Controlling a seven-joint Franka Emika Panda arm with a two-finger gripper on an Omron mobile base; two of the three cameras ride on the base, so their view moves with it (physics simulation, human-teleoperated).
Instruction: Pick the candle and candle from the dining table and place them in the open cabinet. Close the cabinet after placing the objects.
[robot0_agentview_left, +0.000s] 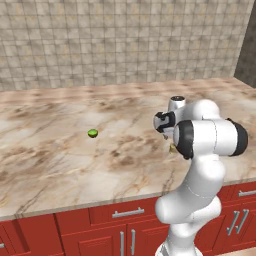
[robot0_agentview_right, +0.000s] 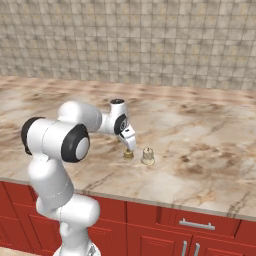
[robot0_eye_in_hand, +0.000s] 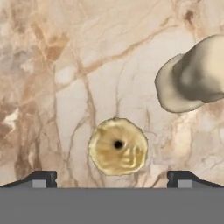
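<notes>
The pincer (robot0_eye_in_hand: 112, 177) hangs wide open and holds nothing, right over the yellow candle (robot0_eye_in_hand: 117, 146) low in the middle of the frame, with the cream candle (robot0_eye_in_hand: 192, 76) at upper right on the tabletop (robot0_eye_in_hand: 52, 87).

Candles: 2 — one golden-tan candle (robot0_eye_in_hand: 117, 146), one pale cream candle (robot0_eye_in_hand: 192, 74) on a flat round base. Small green round thing (robot0_agentview_left: 93, 133): 1. Marbled dining table (robot0_agentview_left: 60, 165): 1. Red drawer fronts below it with silver handles, count uncertain at the frame edges.
</notes>
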